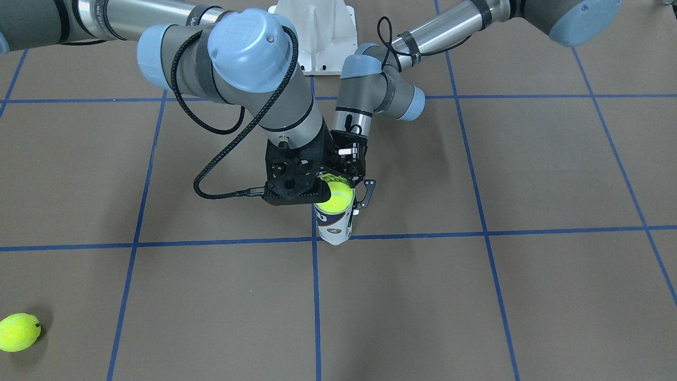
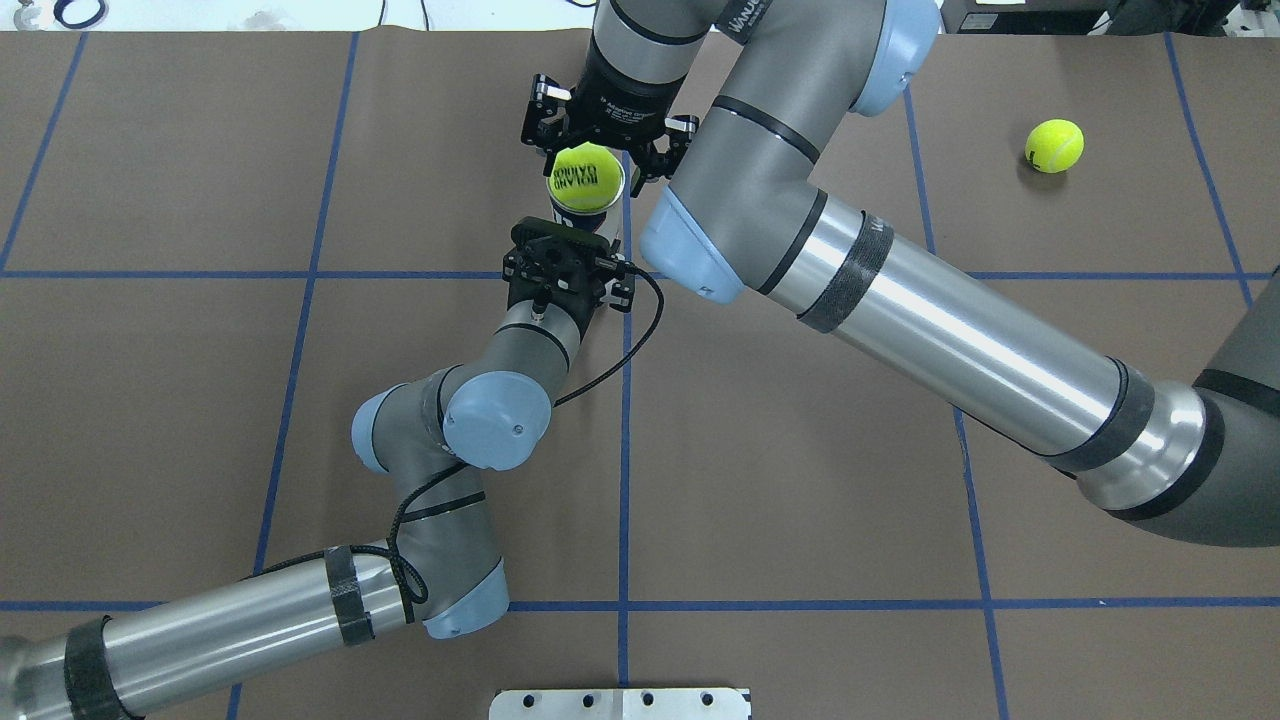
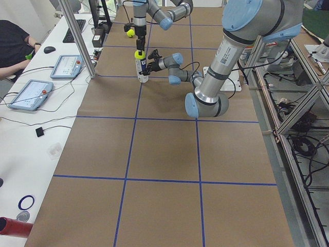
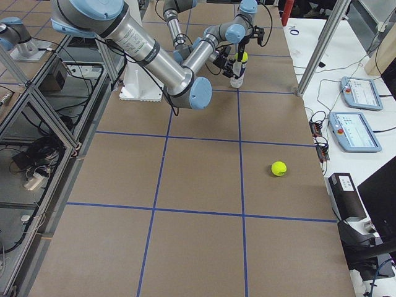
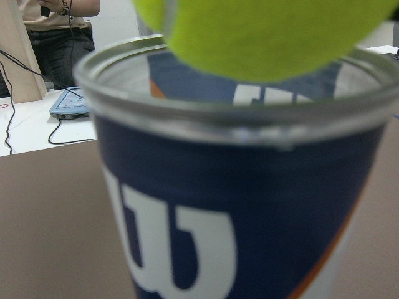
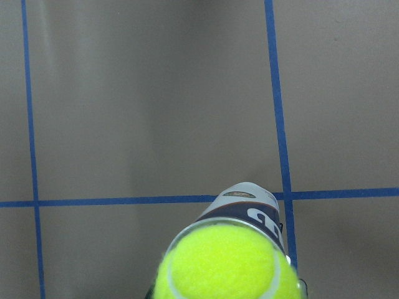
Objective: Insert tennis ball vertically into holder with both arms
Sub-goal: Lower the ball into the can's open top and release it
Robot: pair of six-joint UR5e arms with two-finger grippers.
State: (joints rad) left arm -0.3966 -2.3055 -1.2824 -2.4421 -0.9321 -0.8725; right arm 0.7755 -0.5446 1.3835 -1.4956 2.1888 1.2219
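The holder (image 1: pixel 333 227) is a clear tube with a navy and white label, standing upright on the brown table. My left gripper (image 2: pixel 572 232) comes in level from the robot's side and is shut on the holder's upper part; the left wrist view shows the holder's rim (image 5: pixel 218 118) very close. A yellow tennis ball (image 1: pixel 338 198) sits at the holder's mouth, its underside dipping just inside the rim. My right gripper (image 2: pixel 600 150) hangs straight down over the ball and is opening around it, though its fingertips are mostly hidden. In the right wrist view the tennis ball (image 6: pixel 224 265) covers the holder's mouth.
A second tennis ball (image 2: pixel 1054 146) lies loose at the far right of the table, well away from both arms. The white pedestal base (image 2: pixel 620 703) is at the near edge. A person (image 3: pixel 13 41) sits at a side bench with tablets (image 3: pixel 30 94).
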